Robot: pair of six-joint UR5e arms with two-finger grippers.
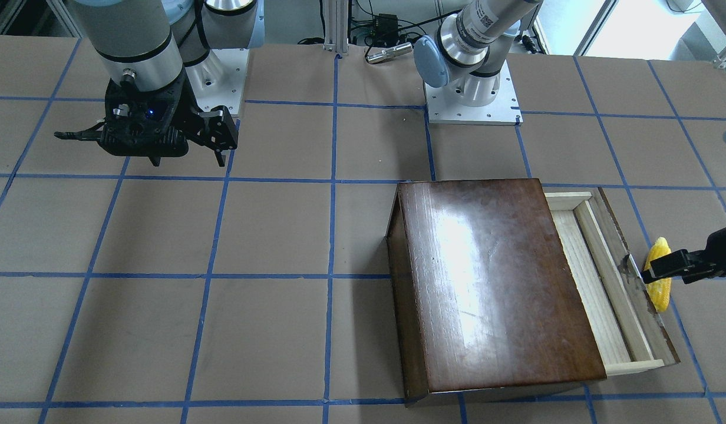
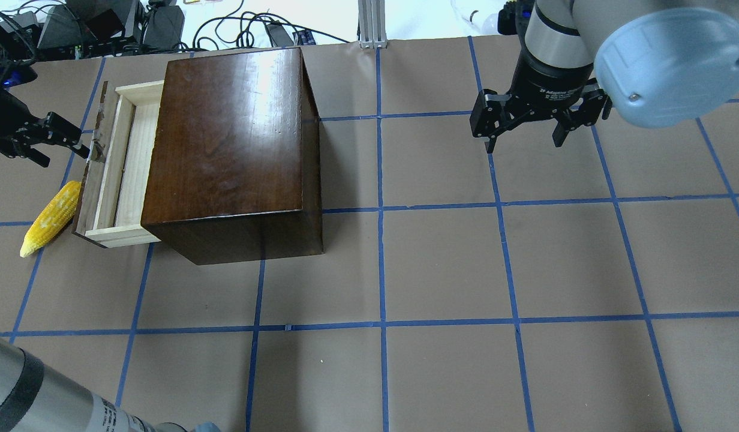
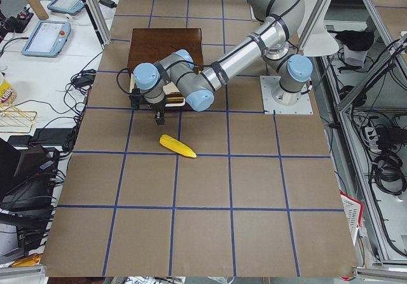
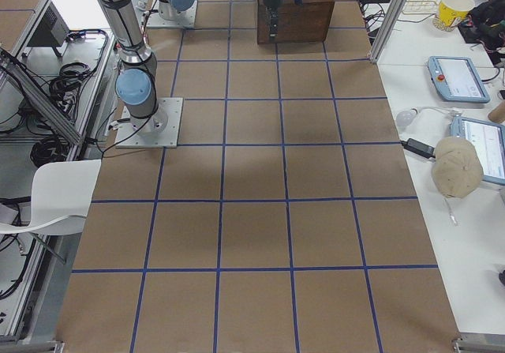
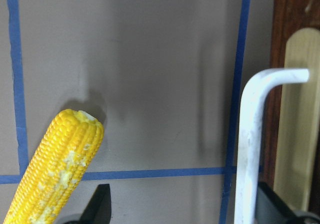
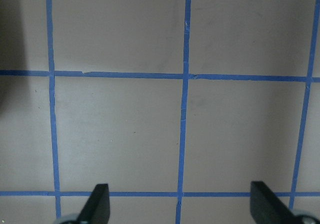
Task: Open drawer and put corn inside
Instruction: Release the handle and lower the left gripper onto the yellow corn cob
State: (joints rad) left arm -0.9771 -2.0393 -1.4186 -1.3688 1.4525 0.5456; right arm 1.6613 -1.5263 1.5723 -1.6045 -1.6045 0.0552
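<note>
The dark-brown box (image 2: 231, 138) stands on the table's left part, and its drawer (image 2: 125, 174) is pulled partway out, showing a pale wood tray. The metal pull (image 5: 250, 134) stands between my left gripper's open fingers, close to one finger (image 5: 272, 206). My left gripper (image 2: 63, 153) is open and hovers at the drawer front; it also shows in the front-facing view (image 1: 657, 268). The yellow corn (image 2: 50, 217) lies on the table beside the drawer front and also shows in the left wrist view (image 5: 55, 169). My right gripper (image 2: 525, 129) is open and empty, far from the box.
Blue tape lines (image 2: 381, 210) grid the brown table. The arm bases (image 1: 472, 100) stand at the table's robot side. Operators' desks with tablets (image 4: 458, 76) run along the far side. My right wrist view shows only bare table (image 6: 120, 134).
</note>
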